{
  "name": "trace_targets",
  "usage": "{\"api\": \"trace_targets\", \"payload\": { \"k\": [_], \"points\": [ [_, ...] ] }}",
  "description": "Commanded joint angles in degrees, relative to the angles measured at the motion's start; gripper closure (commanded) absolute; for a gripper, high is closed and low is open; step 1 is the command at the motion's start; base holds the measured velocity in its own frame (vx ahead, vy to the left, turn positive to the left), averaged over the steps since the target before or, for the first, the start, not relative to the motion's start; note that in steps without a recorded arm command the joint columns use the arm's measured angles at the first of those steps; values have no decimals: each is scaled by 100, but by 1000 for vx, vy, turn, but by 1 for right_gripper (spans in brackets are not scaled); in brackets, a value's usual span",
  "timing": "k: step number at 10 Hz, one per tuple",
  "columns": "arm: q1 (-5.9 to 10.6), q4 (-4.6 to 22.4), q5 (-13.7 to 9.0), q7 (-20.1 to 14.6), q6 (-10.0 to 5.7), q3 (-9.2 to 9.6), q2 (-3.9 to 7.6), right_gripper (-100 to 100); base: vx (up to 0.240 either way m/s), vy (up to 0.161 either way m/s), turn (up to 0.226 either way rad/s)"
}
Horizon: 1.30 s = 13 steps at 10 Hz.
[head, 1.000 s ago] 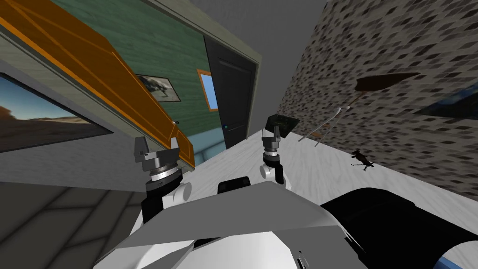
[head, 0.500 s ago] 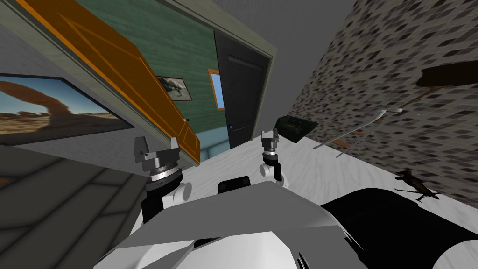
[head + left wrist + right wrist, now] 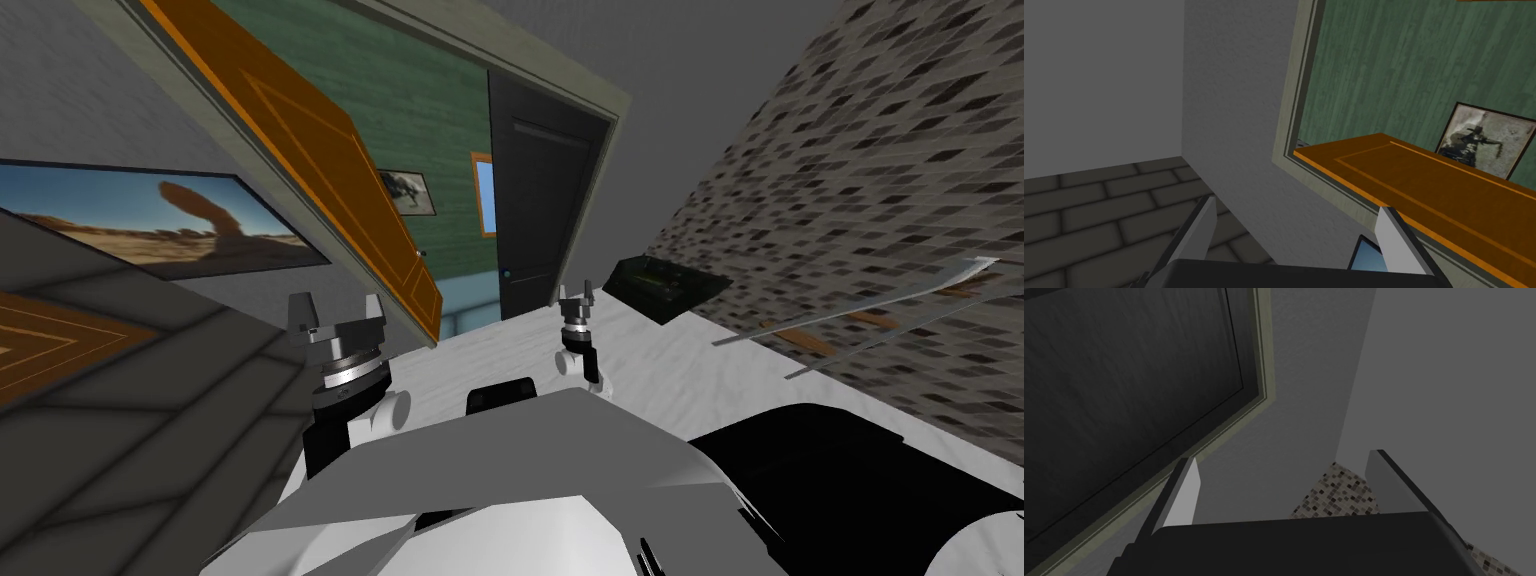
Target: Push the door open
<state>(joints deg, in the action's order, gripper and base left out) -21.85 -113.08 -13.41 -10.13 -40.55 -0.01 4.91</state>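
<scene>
The orange door [image 3: 300,170] stood ajar in its grey-green frame [image 3: 1289,100], just beyond my left gripper [image 3: 335,318], fingers spread, empty; my right gripper [image 3: 577,298], likewise spread, faced a black door [image 3: 540,200].

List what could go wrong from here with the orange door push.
1. The left tool is open and sits by the door frame, not square on the orange door; it may snag the frame or door edge.
2. The door stands ajar at an angle, so a push could glance off.
3. The right tool, open, points toward the dark door; driving forward might clip its frame.
</scene>
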Motion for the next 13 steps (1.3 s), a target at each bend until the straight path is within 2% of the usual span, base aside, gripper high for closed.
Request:
{"api": "trace_targets", "payload": {
  "k": [1, 4, 5, 7, 10, 11, 13],
  "points": [
    [72, 266, -176, -219, -66, -73, 33, -100, 81, -76, 288],
    [195, 619, -374, -453, -147, -152, 52, -100, 69, -81, 230],
    [276, 854, -507, -609, -200, -204, 65, -100, 86, -95, 289],
    [361, 1099, -645, -771, -257, -259, 74, -100, 67, -88, 288],
    [491, 1474, -856, -1020, -343, -343, 84, -100, 54, -66, 192],
    [579, 1725, -998, -1187, -400, -399, 90, -100, 54, -108, 335],
    [668, 1982, -1143, -1357, -459, -457, 90, -100, 58, -113, 264]
  ]
}}
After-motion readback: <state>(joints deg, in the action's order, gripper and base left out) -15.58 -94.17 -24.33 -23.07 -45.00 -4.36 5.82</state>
